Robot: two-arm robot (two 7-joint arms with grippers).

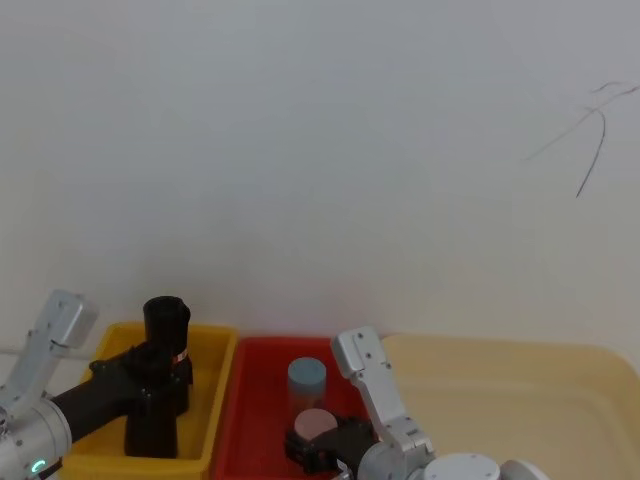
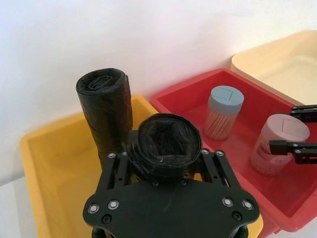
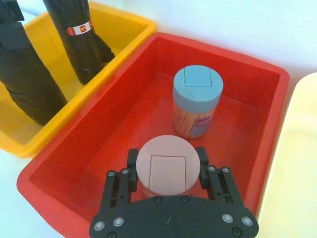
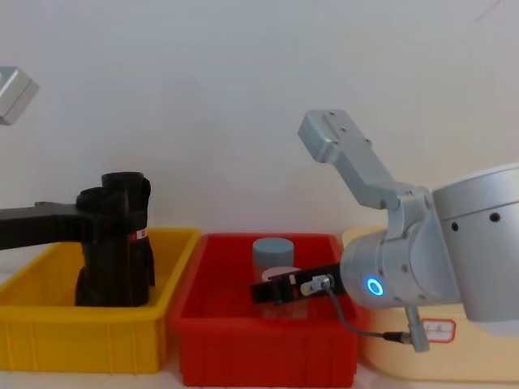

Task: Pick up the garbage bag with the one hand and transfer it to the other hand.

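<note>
The black two-fingered left gripper [image 2: 168,159] is set round the top of the tall matte-black garbage bag roll [image 2: 168,141] in the yellow plastic bin [image 2: 49,163], left; clamping cannot be told. From the right wrist the roll's base is seen on the bin floor, with the right gripper [image 3: 167,159] round a pink-lidded jar [image 3: 167,172], grip unclear. A white wall [image 1: 320,120] stands behind.
</note>
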